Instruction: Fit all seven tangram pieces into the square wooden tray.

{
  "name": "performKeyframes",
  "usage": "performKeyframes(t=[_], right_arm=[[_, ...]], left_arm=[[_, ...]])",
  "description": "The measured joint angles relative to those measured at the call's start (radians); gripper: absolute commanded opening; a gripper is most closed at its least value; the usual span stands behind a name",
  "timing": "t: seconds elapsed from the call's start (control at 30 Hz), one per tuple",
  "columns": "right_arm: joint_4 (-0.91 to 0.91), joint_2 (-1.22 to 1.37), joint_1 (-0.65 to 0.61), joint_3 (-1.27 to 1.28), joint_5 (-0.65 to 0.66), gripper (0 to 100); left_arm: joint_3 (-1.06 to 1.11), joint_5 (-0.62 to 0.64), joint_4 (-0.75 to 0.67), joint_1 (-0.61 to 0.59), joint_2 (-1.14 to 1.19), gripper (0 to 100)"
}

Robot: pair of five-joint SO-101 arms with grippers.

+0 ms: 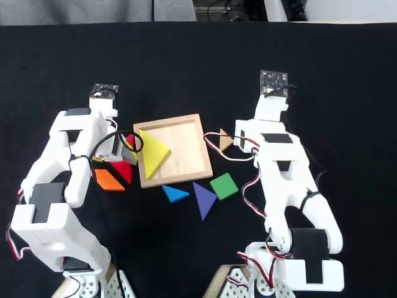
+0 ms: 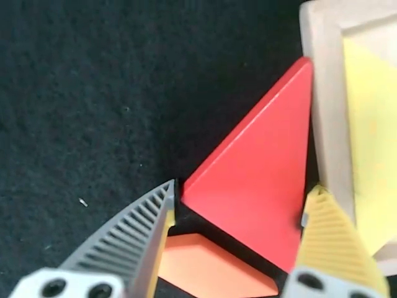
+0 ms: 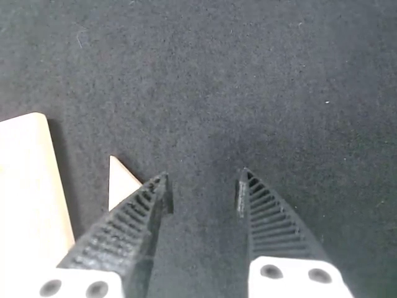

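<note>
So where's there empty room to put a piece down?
The black cloth beyond the tray is bare, and so is the tray's wood beside the yellow triangle. It is crowded where the left pincer is at the red triangle and orange piece, and along the tray's near edge with the blue triangle, purple triangle and green square.

The left arm [image 1: 62, 161] is bending forward over the worktop [image 1: 347, 93], and its wrist is pointing down. The left gripper [image 2: 242, 186] is hanging low with its two fingers spread wide, one grey finger [image 2: 133, 239] and one yellow finger [image 2: 332, 242]. The right arm [image 1: 285, 180] is stretching forward too, with its wrist tipping down. The right gripper [image 3: 203, 175] is hanging low over the worktop, and its two black fingers [image 3: 118, 236] are standing apart with a gap between them.
</note>
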Motion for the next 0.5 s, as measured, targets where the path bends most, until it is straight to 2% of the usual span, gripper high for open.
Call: performKeyframes(t=[0.1, 0.5], right_arm=[[0.0, 0.0, 0.0, 0.0, 0.0, 17.7], [0.0, 0.0, 0.0, 0.0, 0.0, 17.7]], left_arm=[[0.0, 0.006, 0.0, 0.0, 0.0, 21], [-0.011, 0.055, 0.002, 0.006, -0.002, 23]])
